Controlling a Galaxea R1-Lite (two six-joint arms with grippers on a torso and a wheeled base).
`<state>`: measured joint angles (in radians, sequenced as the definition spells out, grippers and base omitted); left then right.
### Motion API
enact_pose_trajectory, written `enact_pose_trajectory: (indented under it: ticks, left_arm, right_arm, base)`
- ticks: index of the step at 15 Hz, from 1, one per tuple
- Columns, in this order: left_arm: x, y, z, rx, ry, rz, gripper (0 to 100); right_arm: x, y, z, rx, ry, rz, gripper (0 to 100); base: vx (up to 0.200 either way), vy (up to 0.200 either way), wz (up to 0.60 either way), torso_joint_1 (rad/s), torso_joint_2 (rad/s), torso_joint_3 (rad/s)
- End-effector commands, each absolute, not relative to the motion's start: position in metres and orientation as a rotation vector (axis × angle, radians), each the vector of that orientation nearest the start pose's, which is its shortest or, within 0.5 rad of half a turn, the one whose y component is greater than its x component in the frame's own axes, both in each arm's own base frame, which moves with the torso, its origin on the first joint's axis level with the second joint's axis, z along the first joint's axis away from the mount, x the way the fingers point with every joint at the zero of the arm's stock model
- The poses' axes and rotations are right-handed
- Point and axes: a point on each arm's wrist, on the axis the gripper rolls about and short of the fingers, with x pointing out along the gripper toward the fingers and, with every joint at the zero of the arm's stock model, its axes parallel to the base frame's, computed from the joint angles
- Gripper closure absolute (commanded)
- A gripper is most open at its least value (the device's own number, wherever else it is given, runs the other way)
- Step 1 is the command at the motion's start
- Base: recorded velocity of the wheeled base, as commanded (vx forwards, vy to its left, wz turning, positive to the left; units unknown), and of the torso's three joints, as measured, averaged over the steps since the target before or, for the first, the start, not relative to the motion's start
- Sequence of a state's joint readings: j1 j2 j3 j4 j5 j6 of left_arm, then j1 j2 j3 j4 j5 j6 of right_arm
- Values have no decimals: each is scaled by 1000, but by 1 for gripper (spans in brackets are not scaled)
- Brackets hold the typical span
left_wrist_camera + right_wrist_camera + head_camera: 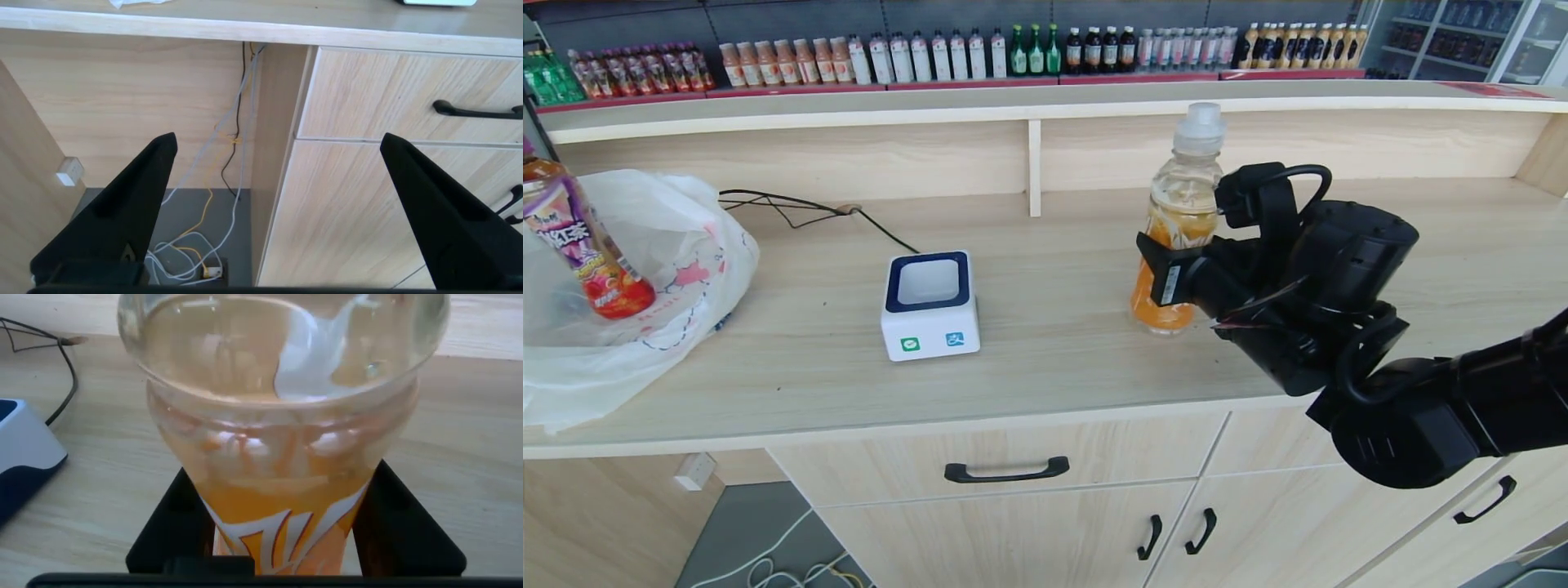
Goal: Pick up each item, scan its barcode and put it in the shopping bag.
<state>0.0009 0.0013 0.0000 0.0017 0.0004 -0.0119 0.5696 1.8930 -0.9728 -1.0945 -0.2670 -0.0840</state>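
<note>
A clear bottle of orange drink [1180,220] with a white cap stands upright at the right of the wooden counter [1054,269]. My right gripper [1176,265] is opening around its lower half. In the right wrist view the bottle [286,416] sits between the two black fingers [167,535]. Its base touches the counter. The white and blue barcode scanner [929,304] sits mid-counter, to the bottle's left. At the far left a white plastic shopping bag [686,245] holds a tilted red-and-purple tea bottle [584,245]. My left gripper [278,143] hangs open below the counter edge, facing the cabinet.
A black cable [792,208] runs from the scanner toward the back wall. A raised wooden ledge [1029,102] borders the counter's far side, with rows of bottles on shelves behind. Drawers and doors with black handles [1006,471] lie under the counter. Loose cables [233,163] hang beside the cabinet.
</note>
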Motion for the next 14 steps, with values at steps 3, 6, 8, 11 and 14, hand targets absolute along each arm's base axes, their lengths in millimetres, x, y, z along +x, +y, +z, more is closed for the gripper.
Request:
enact_pose_trajectory:
  ticks: [3,6,8,11,14]
  left_arm:
    - [-23,0,75,-12,3,3,0]
    - [-23,0,75,-12,3,3,0]
    - [-23,0,75,-12,3,3,0]
    - [-23,0,75,-12,3,3,0]
    - [-23,0,75,-12,3,2,0]
  right_arm:
    - [305,188,214,-6,-187,295,100]
    - [304,188,215,-3,-190,297,100]
    - [301,186,220,2,-202,297,100]
    - [295,182,231,15,-231,299,100]
    - [282,174,250,20,-245,303,100]
  base:
    - [0,0,0,0,0,0]
    - [0,0,0,0,0,0]
    - [0,0,0,0,0,0]
    - [0,0,0,0,0,0]
    - [0,0,0,0,0,0]
